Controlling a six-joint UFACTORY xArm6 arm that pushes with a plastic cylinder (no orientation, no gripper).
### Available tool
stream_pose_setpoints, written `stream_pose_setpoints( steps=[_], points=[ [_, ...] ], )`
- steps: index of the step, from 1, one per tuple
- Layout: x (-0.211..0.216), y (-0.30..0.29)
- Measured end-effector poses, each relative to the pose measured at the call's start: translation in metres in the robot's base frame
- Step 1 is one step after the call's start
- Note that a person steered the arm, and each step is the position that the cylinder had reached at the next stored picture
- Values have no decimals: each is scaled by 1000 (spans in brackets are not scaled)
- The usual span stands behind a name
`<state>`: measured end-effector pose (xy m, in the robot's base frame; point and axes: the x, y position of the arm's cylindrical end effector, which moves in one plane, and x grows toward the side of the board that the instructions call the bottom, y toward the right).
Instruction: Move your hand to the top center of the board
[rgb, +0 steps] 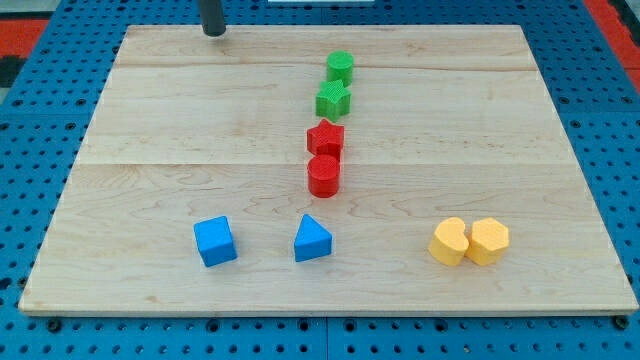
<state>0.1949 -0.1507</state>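
My tip (214, 32) touches the wooden board (150, 130) at its top edge, left of centre. It is well apart from every block. A green cylinder (340, 67) and a green star (333, 98) stand near the top centre, to the right of my tip. Below them are a red star (326, 136) and a red cylinder (324, 175), forming a column down the middle.
A blue cube (215, 241) and a blue triangle (312, 240) sit near the bottom, left of centre. Two yellow blocks, a heart (449, 241) and a hexagon (488, 240), touch at the bottom right. A blue pegboard (40, 120) surrounds the board.
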Motion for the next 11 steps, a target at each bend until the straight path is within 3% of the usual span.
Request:
stream_pose_setpoints(
  steps=[8,10,11],
  points=[
    [-2,7],
    [2,93],
    [2,93]
  ],
)
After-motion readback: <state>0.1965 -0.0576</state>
